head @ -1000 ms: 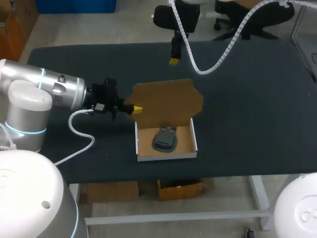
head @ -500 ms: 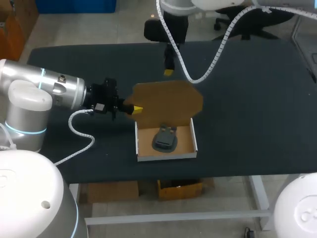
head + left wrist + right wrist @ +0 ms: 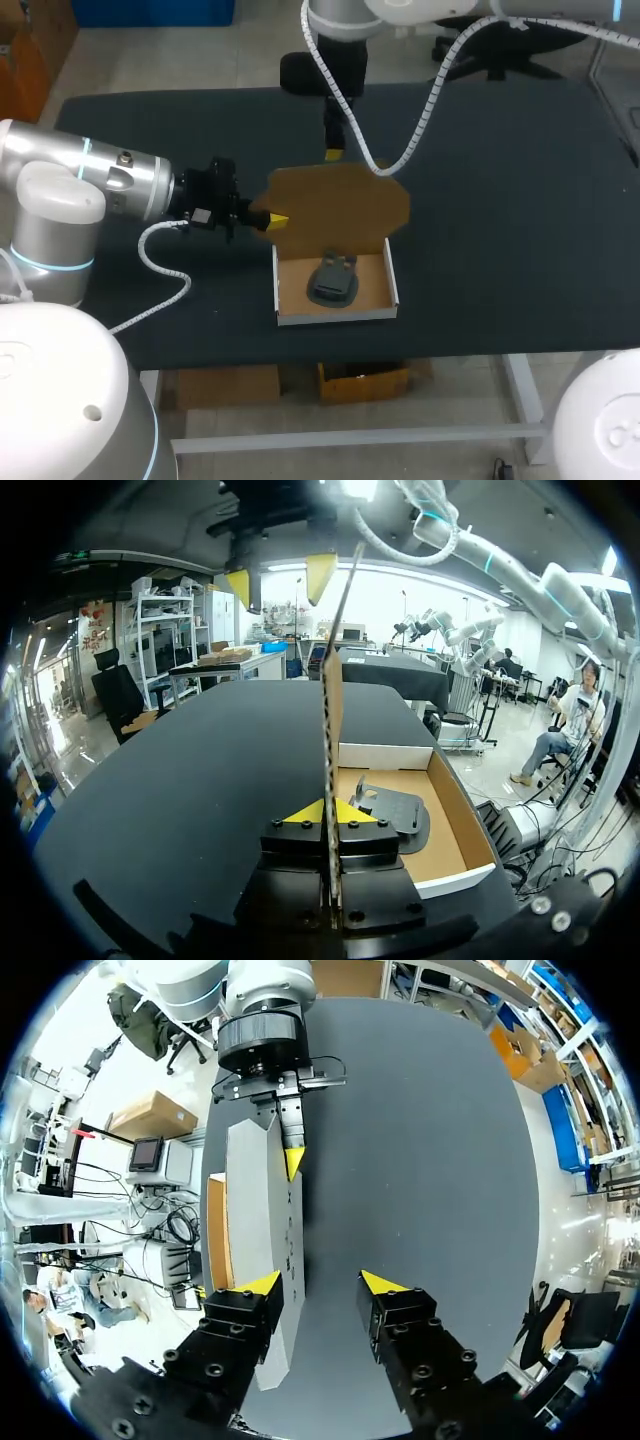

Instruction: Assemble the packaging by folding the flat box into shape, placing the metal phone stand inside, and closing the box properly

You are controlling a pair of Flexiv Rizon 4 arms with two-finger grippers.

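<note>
**Box [image 3: 335,316] formed and loaded, lid ready to come down**

The box sits near the middle of the table [image 3: 520,200], toward the near edge, its tray opening upward. The phone stand [image 3: 333,281] lies flat inside, its longer side running near to far. The lid [image 3: 340,205] stands almost upright from the tray's far wall; its long axis runs left to right, its free edge points up and its inner face looks toward the near side.

My left gripper [image 3: 272,220] is pinched on the lid's left edge, low down, the cardboard clamped thin between both yellow tips. My right gripper [image 3: 333,152] hangs just above the far side of the lid's top edge, fingers about half open and holding nothing; from its wrist, one fingertip is over the edge and the other is out over bare table.

The step in hand, as I judge it, is closing. I should push the top edge toward the near side with the right fingers, swinging the lid about its hinge, while the left grip gives way in time so it does not crease the panel. The lid's front flap must slide inside the tray's near wall, not ride over it.
</note>
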